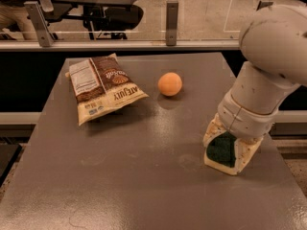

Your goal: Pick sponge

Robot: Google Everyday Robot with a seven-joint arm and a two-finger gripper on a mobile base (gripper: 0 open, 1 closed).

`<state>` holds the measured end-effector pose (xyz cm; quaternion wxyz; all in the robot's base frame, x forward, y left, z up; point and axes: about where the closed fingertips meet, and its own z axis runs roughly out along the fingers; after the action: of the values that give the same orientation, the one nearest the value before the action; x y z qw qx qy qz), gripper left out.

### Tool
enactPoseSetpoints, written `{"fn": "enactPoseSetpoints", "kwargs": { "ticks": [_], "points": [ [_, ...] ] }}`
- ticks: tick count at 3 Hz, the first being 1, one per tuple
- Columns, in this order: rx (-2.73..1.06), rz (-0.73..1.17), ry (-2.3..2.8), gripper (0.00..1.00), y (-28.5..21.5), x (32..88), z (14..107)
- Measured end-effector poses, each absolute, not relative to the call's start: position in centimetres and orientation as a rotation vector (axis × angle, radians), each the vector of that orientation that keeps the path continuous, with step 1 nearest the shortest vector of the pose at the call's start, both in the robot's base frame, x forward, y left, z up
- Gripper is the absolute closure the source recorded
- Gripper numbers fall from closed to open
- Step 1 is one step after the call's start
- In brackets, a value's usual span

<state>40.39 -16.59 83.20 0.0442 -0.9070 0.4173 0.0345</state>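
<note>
Camera view: pale hand clamps the wavy-sided, green-topped yellow foam sponge on the matte grey worktop.

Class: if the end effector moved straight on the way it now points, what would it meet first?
The sponge, apparently right under the downward-pointing end effector near the right edge of the table.

Grey table, matte and flat, bearing three things. At 10 o'clock from its middle, a brown-and-cream snack bag lying printed side up; at 1 o'clock, an orange ball near the bag's right corner but apart from it. At 4 o'clock, close to the right edge, the sponge, green top up and pale base on the surface, clasped on both sides by the gripper.
</note>
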Motion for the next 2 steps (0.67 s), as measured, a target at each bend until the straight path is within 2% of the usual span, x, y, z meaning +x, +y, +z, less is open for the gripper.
{"fn": "enactPoseSetpoints", "kwargs": {
  "ticks": [1, 2],
  "points": [
    [-2.749, 0.116, 1.283, 0.96, -16.1, 40.9, 85.4],
    [-2.704, 0.102, 1.245, 1.00, -15.1, 41.0, 89.1]
  ]
}}
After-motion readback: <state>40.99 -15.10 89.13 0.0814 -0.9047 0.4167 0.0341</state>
